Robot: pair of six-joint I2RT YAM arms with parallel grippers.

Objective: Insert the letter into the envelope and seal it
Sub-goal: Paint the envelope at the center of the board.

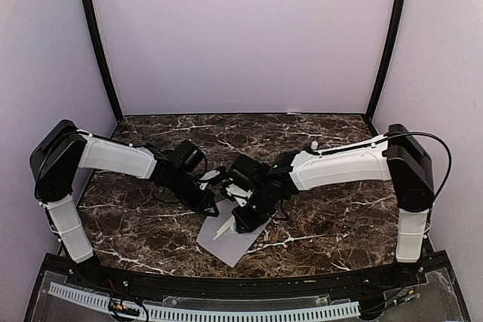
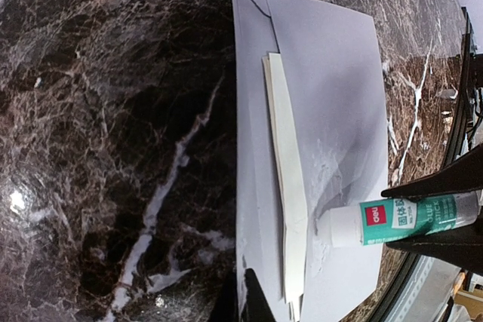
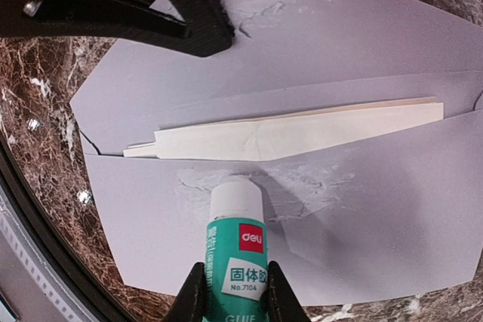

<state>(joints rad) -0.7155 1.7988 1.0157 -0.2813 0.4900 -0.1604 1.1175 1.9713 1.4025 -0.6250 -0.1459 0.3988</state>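
Glue stick (image 3: 235, 239) is pressing its white tip down onto the envelope (image 3: 392, 209), which is lying flat at the near edge of the bench (image 1: 339, 209), about midway along it. The right gripper (image 3: 234, 283) is clamping the stick's green barrel between its two fingers, nose pointing down and away. Whitish smears (image 3: 302, 186) are showing on the envelope's body just beside the tip.

The letter (image 3: 302, 135) is sitting inside the pocket, with only a narrow cream strip peeking out along the mouth, right next to where the glue is going on. That looks like the danger: if the tip is wandering up over the mouth, it could be gluing the letter to the envelope, or dragging the thin paper into a crease. Too hard a push could also be sliding the whole envelope toward the bench's edge.

Farther back, the left gripper (image 3: 204, 32), jaws closed, appears to be bearing down on the open flap (image 3: 339, 28) and pinning it flat. Beyond that, the right arm (image 1: 339, 165) is reaching in low from the right edge, wrist bent down. The left arm (image 1: 113, 157) is stretching in from the left, and the two wrists are nearly meeting over the envelope.
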